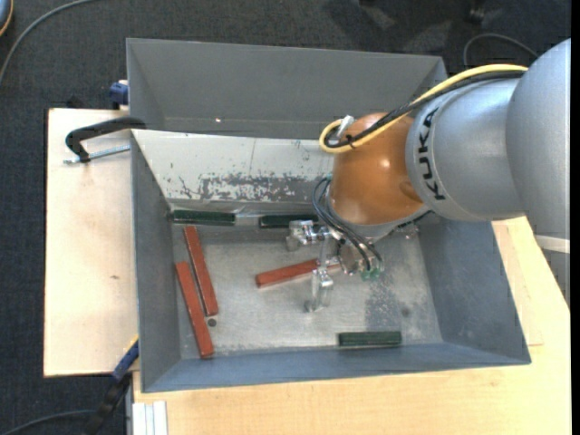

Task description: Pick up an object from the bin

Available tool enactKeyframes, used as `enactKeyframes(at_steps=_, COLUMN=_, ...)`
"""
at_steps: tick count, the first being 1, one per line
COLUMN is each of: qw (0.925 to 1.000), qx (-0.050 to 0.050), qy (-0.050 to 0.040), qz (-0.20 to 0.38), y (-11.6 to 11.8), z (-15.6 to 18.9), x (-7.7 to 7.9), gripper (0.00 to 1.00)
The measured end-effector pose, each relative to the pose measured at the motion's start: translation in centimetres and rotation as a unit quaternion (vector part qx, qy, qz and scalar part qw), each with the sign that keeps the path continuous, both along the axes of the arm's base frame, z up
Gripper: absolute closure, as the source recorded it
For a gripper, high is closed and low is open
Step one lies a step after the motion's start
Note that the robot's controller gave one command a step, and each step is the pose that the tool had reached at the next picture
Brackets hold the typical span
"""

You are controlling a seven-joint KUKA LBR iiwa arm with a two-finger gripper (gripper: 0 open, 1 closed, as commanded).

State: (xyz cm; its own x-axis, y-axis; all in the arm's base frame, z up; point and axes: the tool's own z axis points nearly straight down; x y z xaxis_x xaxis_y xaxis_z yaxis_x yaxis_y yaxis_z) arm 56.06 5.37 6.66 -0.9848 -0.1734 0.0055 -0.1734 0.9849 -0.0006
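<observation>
Orange-capped at the wrist, the arm (pixel 471 152) reaches in from the right and bends down over the middle of the grey metal bin (pixel 272 80). Its gripper (pixel 320 284) sits low over the floor at the right end of a red-brown stick (pixel 284 276) lying across the centre. I cannot tell whether the gripper is open or closed.

Two longer red-brown sticks (pixel 199 275) lie side by side near the left wall. Two dark green bars (pixel 204 216) rest along the back wall, and a third green bar (pixel 369 339) lies by the front wall. Bare floor lies all around the central stick.

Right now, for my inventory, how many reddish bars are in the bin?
3 reddish bars: two at left, one mid-bin by the pincer; the arm may hide others.
</observation>
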Motion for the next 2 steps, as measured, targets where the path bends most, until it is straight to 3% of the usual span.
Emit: enactKeyframes(at_steps=2, qw=1.0000, qx=0.002, qy=-0.0041, qz=-0.001, y=0.19, z=0.18, x=0.17, gripper=0.00)
